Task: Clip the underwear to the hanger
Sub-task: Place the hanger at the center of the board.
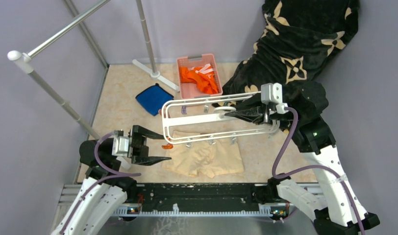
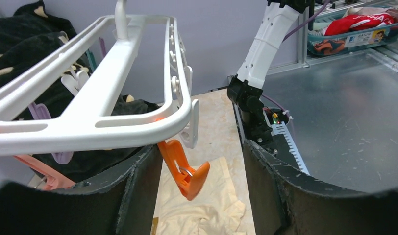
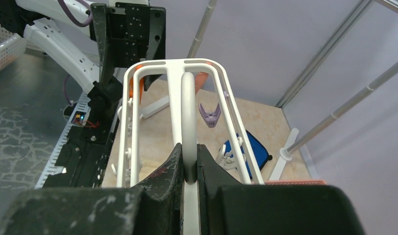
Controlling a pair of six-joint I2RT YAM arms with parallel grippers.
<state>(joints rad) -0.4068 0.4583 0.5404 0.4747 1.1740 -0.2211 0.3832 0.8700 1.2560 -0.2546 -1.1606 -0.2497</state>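
Right gripper pinching hanger hook; left gripper spread, empty, near orange clip; underwear lying flat; light, limp, likely to bunch; best pinched at waistband edge.

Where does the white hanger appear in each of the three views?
Top external: hanger at centre, above the underwear.
Left wrist: hanger upper left, over the orange clip.
Right wrist: hanger at centre, gripped by the right tool.
Shared landmark: left tool at the hanger's free end.

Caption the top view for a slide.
Right gripper holds white plastic drying hanger over pale peach fabric underwear; open left gripper at its orange clip.
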